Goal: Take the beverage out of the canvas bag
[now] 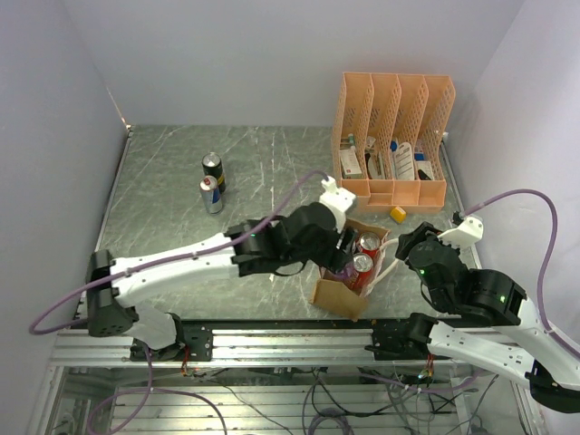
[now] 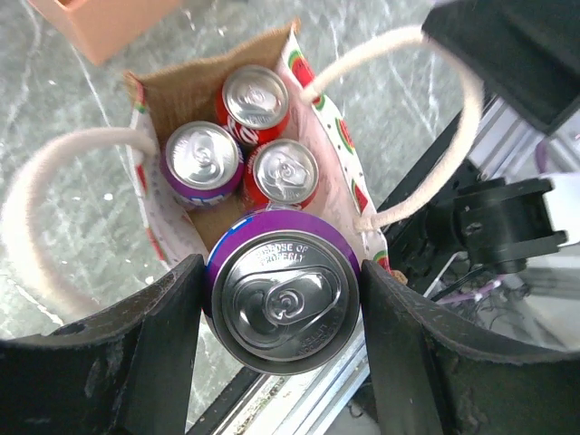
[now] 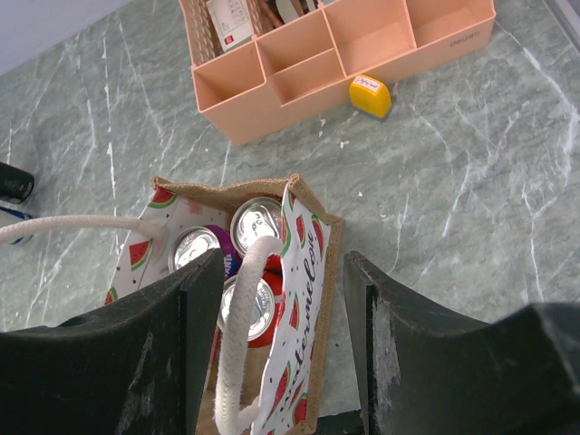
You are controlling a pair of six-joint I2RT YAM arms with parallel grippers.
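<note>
Purple can [image 2: 283,299], at the mouth of the canvas bag [image 2: 340,145]
We log left pincer [image 2: 281,308] clamped on it to lift out; right pincer [image 3: 281,335] apart astride the bag's handle [image 3: 237,344], probably steadying

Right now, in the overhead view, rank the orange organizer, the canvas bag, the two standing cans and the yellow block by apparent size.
1. orange organizer
2. canvas bag
3. black can and silver can: they look alike, so no ranking between them
4. yellow block
</note>
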